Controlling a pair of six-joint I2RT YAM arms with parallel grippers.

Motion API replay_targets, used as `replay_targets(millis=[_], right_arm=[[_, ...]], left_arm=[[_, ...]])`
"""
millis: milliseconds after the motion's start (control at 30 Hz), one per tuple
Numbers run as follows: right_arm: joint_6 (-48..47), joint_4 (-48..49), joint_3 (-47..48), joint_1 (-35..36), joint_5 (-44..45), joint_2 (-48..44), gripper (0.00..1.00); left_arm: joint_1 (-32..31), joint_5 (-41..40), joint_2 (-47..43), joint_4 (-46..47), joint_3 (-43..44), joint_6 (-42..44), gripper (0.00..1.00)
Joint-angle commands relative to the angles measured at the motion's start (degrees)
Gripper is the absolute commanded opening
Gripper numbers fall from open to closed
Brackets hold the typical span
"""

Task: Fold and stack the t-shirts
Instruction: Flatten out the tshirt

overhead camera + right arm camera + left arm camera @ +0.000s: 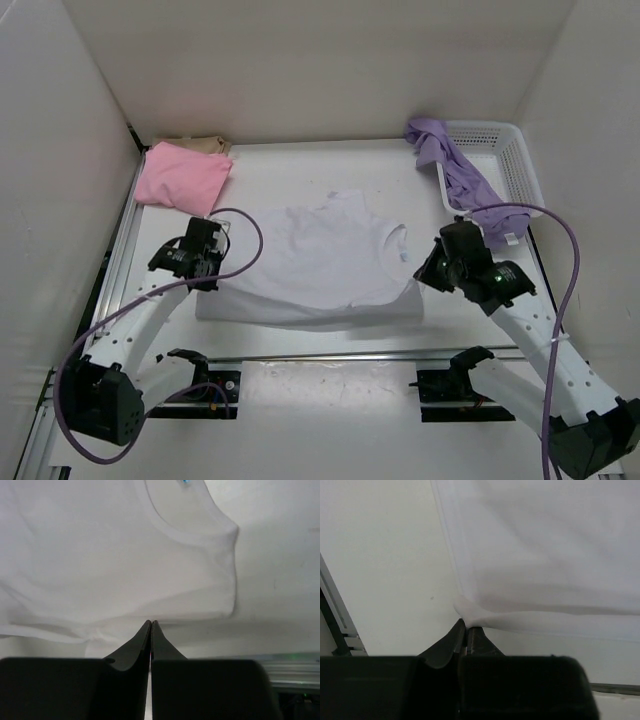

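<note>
Jaws of the left gripper [466,628] are pressing together on the near left corner of the white t-shirt [320,265], and a small peak of cloth is rising into the fingertips. Those of the right gripper [151,624] are closing flat against each other at the shirt's near right edge, their tips meeting the folded hem; whether any cloth is caught between them I cannot tell. This white t-shirt is lying spread in the middle of the table [300,170], collar turned to its right side and its near edge doubled over in a soft roll. Beyond its far left corner, close by, the pink t-shirt [182,178] is sitting folded, with the tan t-shirt [200,145] peeking out from behind it against the back wall. To the far right of the white t-shirt, the lavender t-shirt [465,175] is hanging crumpled over the rim of the white mesh basket [520,170], trailing down close behind the right arm's wrist. A purple cable [250,235] from the left arm is looping over the white shirt's left edge.
</note>
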Motion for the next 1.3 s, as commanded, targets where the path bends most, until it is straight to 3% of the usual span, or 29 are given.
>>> replay_targets(millis=[0, 67, 133, 167, 200, 233, 267, 300, 333, 400, 433, 500, 567, 667, 733, 967, 1100, 1267], right_arm=[[-5.9, 3.4, 3.0, -2.9, 0.9, 4.8, 0.00], [-9.3, 7.9, 4.7, -8.4, -3.9, 12.1, 0.00], [-10.2, 12.1, 15.1, -13.2, -8.2, 20.0, 0.00], [-11.0, 12.1, 21.7, -16.9, -9.9, 29.4, 0.00], [-11.0, 7.8, 29.6, -18.4, -11.0, 34.1, 0.00], [-10.3, 5.8, 48.0, -19.5, -13.0, 38.7, 0.00], [-10.2, 4.3, 57.8, -20.3, -13.8, 47.2, 0.00], [-9.7, 3.6, 67.1, -21.1, -14.4, 50.8, 0.00], [-9.7, 3.6, 84.3, -21.1, -14.4, 54.3, 0.00], [-6.8, 6.6, 97.1, -22.7, -15.1, 61.9, 0.00], [-5.3, 12.7, 100.1, -23.4, -16.2, 62.5, 0.00], [-2.4, 20.4, 95.6, -25.9, -17.0, 58.6, 0.00], [-1.6, 28.1, 84.8, -27.0, -15.6, 51.3, 0.00], [-6.4, 28.1, 77.6, -27.0, -14.8, 45.0, 0.00], [-9.3, 26.4, 74.1, -27.0, -16.5, 41.1, 0.00], [-15.4, 24.2, 39.4, -22.4, -13.2, 20.6, 0.00], [-14.6, 19.9, 17.0, -18.1, -9.2, 7.2, 0.00], [-9.2, 9.7, 0.7, -11.7, -5.0, -9.7, 0.00]], left_arm=[[0.3, 2.7, 3.3, 0.4, 5.2, -0.1, 0.10], [0.3, 3.3, 9.9, 2.8, 8.9, -0.1, 0.10], [0.3, 4.1, 16.9, 3.6, 16.4, -0.1, 0.10], [0.3, 4.1, 20.8, 2.0, 29.1, -0.1, 0.10], [0.3, 5.0, 28.0, 0.1, 37.2, -0.1, 0.10], [0.3, 6.4, 31.4, -3.4, 45.5, -0.1, 0.10], [0.3, 6.5, 34.6, -4.2, 61.7, -0.1, 0.10], [0.3, 4.8, 40.5, -4.2, 69.3, -0.1, 0.10], [0.3, -0.1, 43.3, -3.3, 76.2, -0.1, 0.10], [0.3, -5.6, 48.8, 3.9, 90.4, -0.1, 0.10], [0.3, -9.6, 49.8, 7.3, 92.7, -0.1, 0.10], [0.3, -11.5, 51.0, 13.9, 97.5, -0.1, 0.10], [0.3, -11.5, 51.6, 14.0, 100.0, -0.1, 0.10], [0.3, -10.4, 48.4, 14.5, 95.6, -0.1, 0.10], [0.3, -9.6, 44.2, 14.5, 87.6, -0.1, 0.10], [0.3, -7.8, 31.8, 14.5, 60.0, -0.1, 0.10], [-0.3, -6.1, 24.0, 14.5, 43.3, -0.1, 0.10], [-4.5, -7.2, 13.6, 14.5, 18.3, -0.1, 0.10]])
